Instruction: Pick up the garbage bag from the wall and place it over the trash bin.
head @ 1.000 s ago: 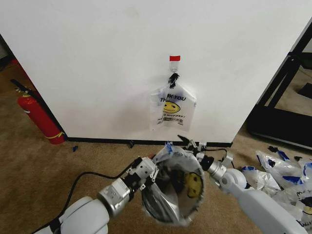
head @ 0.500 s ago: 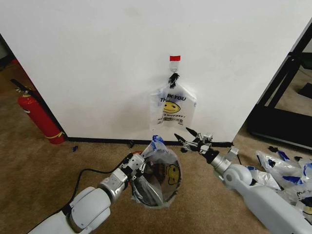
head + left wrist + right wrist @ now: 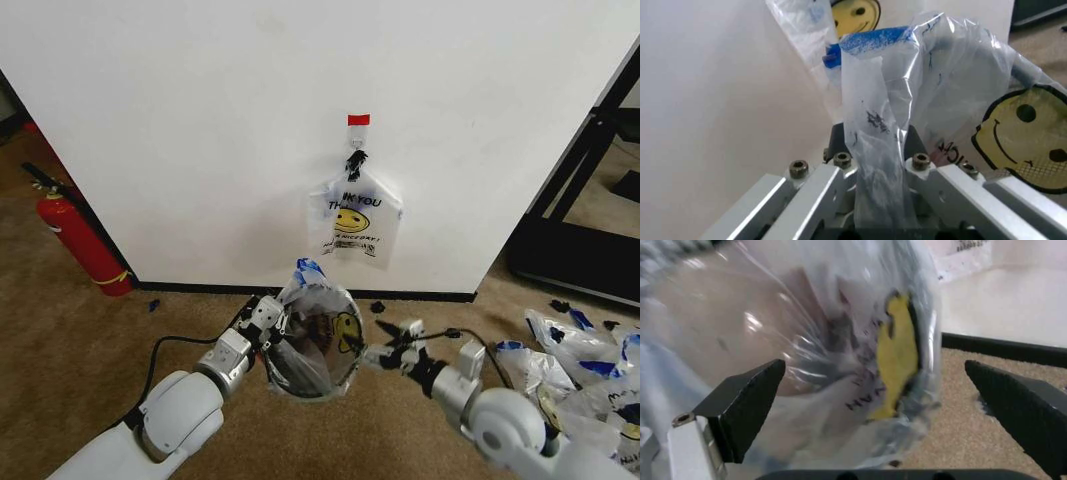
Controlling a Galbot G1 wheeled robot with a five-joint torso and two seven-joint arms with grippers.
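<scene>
From the head camera I saw the garbage bag (image 3: 318,338) already draped over the trash bin (image 3: 305,362), which was held up off the carpet (image 3: 80,340) just in front of the wall (image 3: 200,130). The bin was tipped, its mouth facing up toward the camera, and its dark walls were hard to read through the plastic. The bag's blue handle patch (image 3: 308,269) pointed up toward the wall, so its long axis ran from there down over the bin. The yellow smiley lay on the bin's right side.

My left claw (image 3: 268,318) was clamped on a strip of the bag; the left wrist camera showed that strip (image 3: 877,165) pinched between the fingers (image 3: 820,195), rising to the blue patch (image 3: 877,40). My right claw (image 3: 385,352) sat just right of the bin with its fingers spread apart, holding nothing. Its wrist camera showed both black fingertips (image 3: 750,400) wide apart and the bag (image 3: 840,360) blurred beyond them.

A second smiley bag (image 3: 352,222) hung on the wall hook (image 3: 357,150). More bags (image 3: 585,370) lay heaped at the right, cut off by the edge. A fire extinguisher (image 3: 80,240) stood at the left.
</scene>
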